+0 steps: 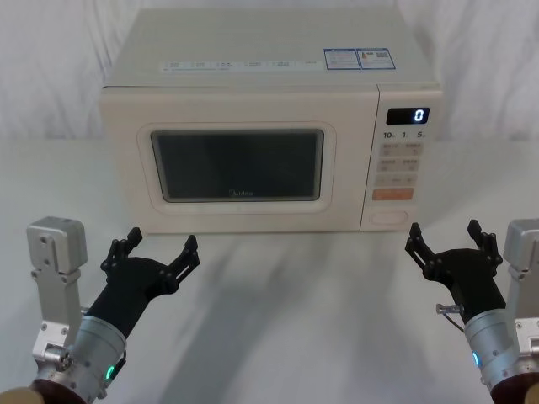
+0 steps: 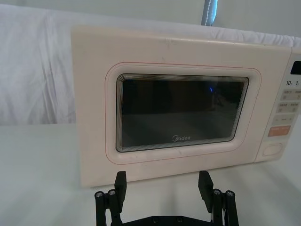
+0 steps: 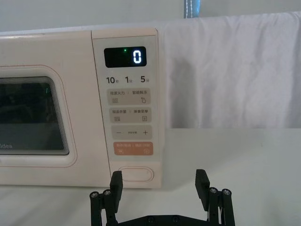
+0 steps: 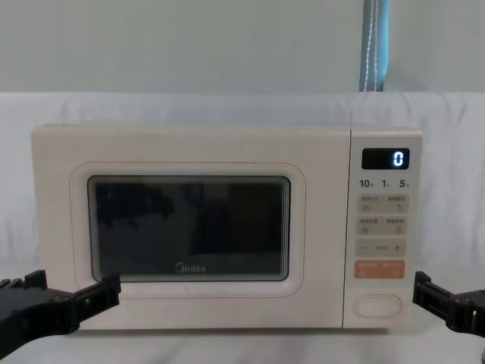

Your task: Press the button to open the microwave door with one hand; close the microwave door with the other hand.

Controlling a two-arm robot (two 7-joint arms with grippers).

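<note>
White cloth covers the table (image 1: pixel 278 295) ahead of my spread left gripper (image 1: pixel 152 249) and spread right gripper (image 1: pixel 444 239), with nothing lying between them and the microwave (image 1: pixel 274 126). I see the microwave door (image 1: pixel 240 164) shut beyond the left gripper, and the blank oval button (image 3: pixel 135 174) just beyond the right, under the orange key (image 3: pixel 134 149).

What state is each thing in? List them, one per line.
microwave door: shut, flush with the front.
button: not pressed, nothing touching it.
display: lit, showing 0.
left tool: open, empty, held low before the door.
right tool: open, empty, held low before the control panel.
</note>
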